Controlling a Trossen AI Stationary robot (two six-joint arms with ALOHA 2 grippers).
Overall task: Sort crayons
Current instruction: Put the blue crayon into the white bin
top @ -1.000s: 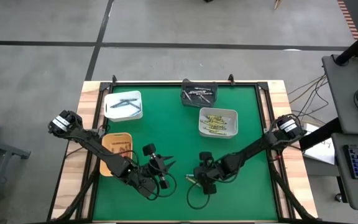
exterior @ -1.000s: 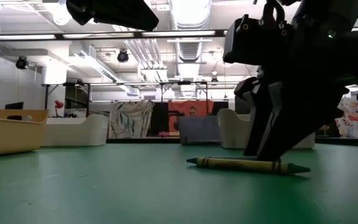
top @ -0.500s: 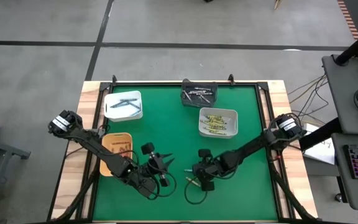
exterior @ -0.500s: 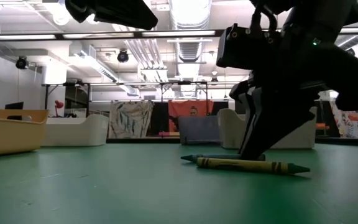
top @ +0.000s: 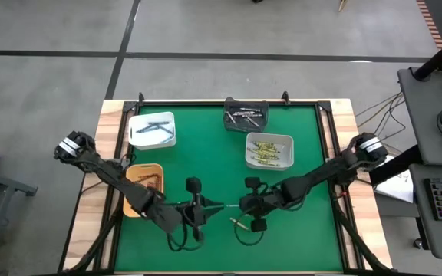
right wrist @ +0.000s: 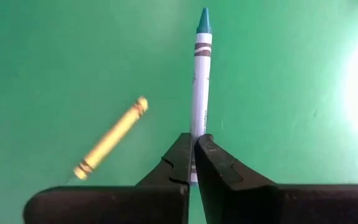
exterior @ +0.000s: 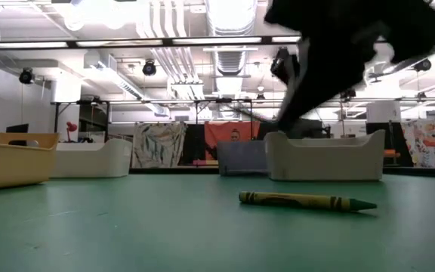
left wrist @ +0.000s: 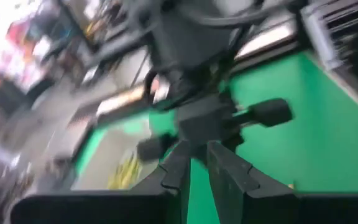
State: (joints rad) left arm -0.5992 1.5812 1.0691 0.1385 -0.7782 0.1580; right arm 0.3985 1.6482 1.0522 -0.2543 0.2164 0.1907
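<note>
**Desk:** What is the right gripper (right wrist: 193, 140) holding, and where?

**Photographer:** Its fingers (right wrist: 216, 168) are pressed together on the wrapper end of a teal-tipped crayon (right wrist: 199, 81). That is over the green mat, on the side of the white tray of yellow crayons (top: 248, 149) nearer the table's front edge, and a little toward the left arm.

**Desk:** How does the crayon sit in the grip?

**Photographer:** Its long axis runs straight out in line with the fingers. The teal point leads and most of the crayon sticks out past the tips. From overhead the gripper aims away from the tray's side of the table, so the point faces the left gripper (top: 209, 205).

**Desk:** And the left gripper?

**Photographer:** It is level with the right one, farther from the tray and pointing back at it, so the two meet almost nose to nose. I cannot tell whether it is open or closed. Nothing shows in it.

**Desk:** Anything left on the mat?

**Photographer:** One yellow crayon (right wrist: 110, 145) lies flat just beside the right gripper, farther from the tray, at a slant to the held one and not touching it. The right arm is nearer to it, and by a good way.

**Desk:** So what does the next move depend on?

**Photographer:** Probably that forward-pointing axis. Carrying the crayon to the bin of teal crayons means swinging it, point first, toward the far left of the table. The point is also right there for the left gripper to take.
</note>
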